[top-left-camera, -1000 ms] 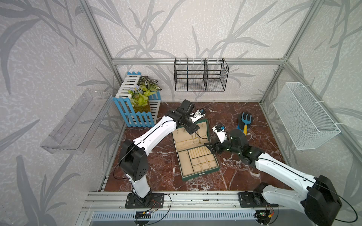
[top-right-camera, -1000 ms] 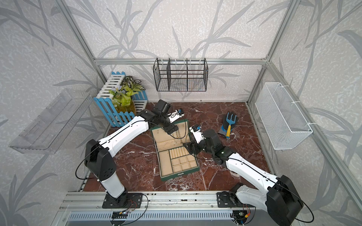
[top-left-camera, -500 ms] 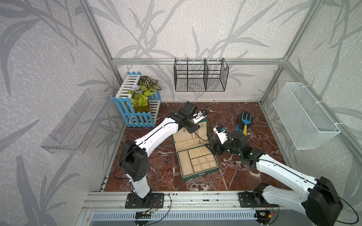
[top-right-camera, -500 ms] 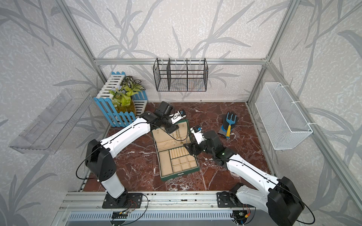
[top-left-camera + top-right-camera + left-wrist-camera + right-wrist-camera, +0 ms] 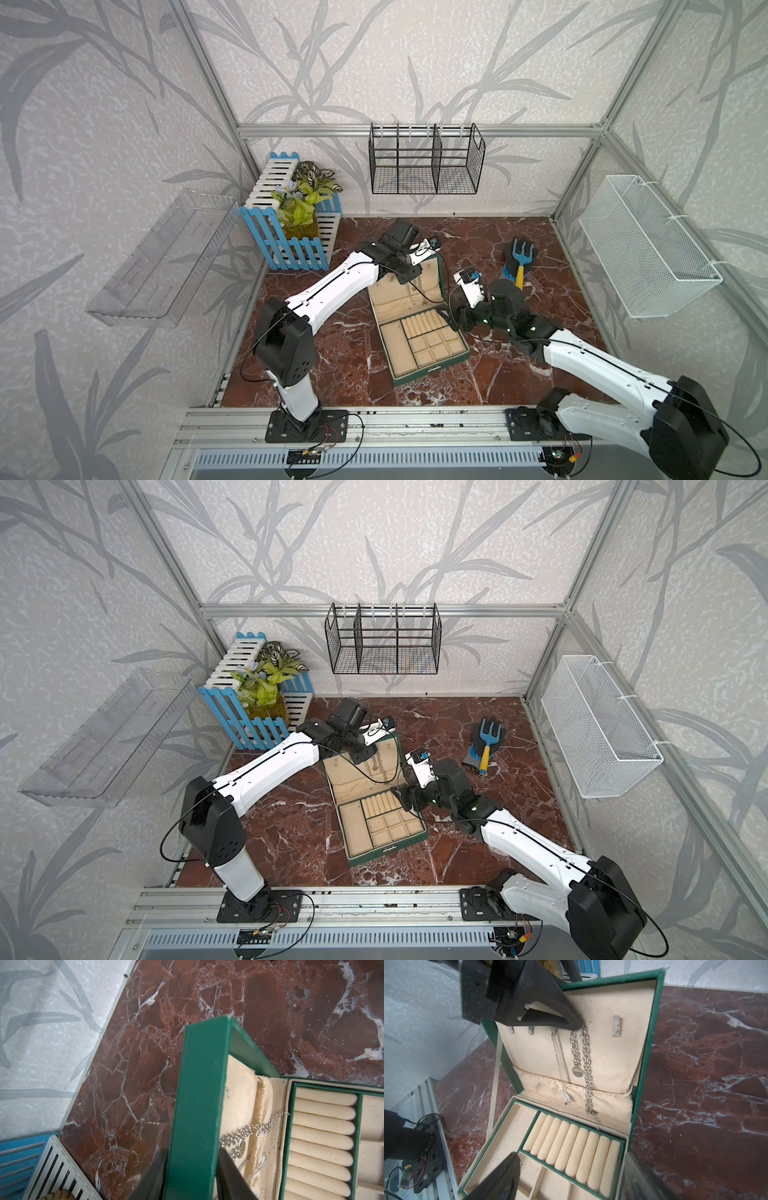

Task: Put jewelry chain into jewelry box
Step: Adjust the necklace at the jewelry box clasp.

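The dark green jewelry box point(image 5: 432, 370) point(image 5: 390, 850) lies open on the marble top with its cream-lined lid raised. The chunky silvery jewelry chain point(image 5: 588, 1084) point(image 5: 245, 1132) point(image 5: 419, 286) hangs from a hook inside the lid, beside a thin necklace point(image 5: 560, 1064). My left gripper point(image 5: 192, 1167) point(image 5: 410, 275) point(image 5: 365, 752) is shut on the lid's top edge point(image 5: 199, 1084), one finger behind it and one in front point(image 5: 550, 1007). My right gripper point(image 5: 571, 1178) point(image 5: 451, 311) point(image 5: 409, 798) is open, well above the box's right side. One finger is over the compartments, the other outside the wall.
A blue hand fork on a glove point(image 5: 519, 257) lies at the back right. A blue-and-white picket planter point(image 5: 295, 224) stands at the back left. A black wire rack point(image 5: 424, 166) hangs on the rear wall. The right wall carries a white mesh basket point(image 5: 648, 249), the left a clear shelf point(image 5: 158, 257).
My left gripper's jaws have narrowed onto the lid's top edge. The right arm has barely moved.
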Available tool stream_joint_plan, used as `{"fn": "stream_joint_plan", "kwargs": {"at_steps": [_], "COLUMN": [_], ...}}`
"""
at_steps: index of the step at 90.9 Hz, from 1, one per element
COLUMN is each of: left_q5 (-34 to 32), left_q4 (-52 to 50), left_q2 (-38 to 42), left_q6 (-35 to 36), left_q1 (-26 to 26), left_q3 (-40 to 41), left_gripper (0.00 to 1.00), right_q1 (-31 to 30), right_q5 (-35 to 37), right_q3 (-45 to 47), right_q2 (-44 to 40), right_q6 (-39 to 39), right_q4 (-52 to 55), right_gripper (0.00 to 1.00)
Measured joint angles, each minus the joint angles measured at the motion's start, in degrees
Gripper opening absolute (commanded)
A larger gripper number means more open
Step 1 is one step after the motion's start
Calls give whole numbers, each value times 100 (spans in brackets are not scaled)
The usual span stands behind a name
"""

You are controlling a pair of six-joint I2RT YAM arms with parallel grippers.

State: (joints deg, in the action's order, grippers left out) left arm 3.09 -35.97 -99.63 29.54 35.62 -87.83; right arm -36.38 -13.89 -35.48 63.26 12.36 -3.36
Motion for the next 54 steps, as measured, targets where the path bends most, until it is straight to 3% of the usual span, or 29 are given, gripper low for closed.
{"fn": "stream_joint_plan", "kwargs": {"at_steps": [16, 26, 34, 54], "left_q5": [2, -2, -26, 31], "left_q4": [55, 50, 107, 354], "left_q2": [44, 70, 76, 483], "left_q6": [-4, -57, -164, -422], "left_q1": [-2, 11, 50, 160], "left_q3": [72, 76, 98, 210], "left_gripper": [30, 50, 60, 60], "right_q1": [0, 0, 0, 0], "right_q5": [15, 39, 52, 151], "right_q3": [2, 2, 9, 50], "right_q2": [0, -9, -70, -197], "right_q6": [9, 11, 13, 85], "right_q4": [-2, 0, 0, -4], "right_gripper": [82, 82, 82, 82]}}
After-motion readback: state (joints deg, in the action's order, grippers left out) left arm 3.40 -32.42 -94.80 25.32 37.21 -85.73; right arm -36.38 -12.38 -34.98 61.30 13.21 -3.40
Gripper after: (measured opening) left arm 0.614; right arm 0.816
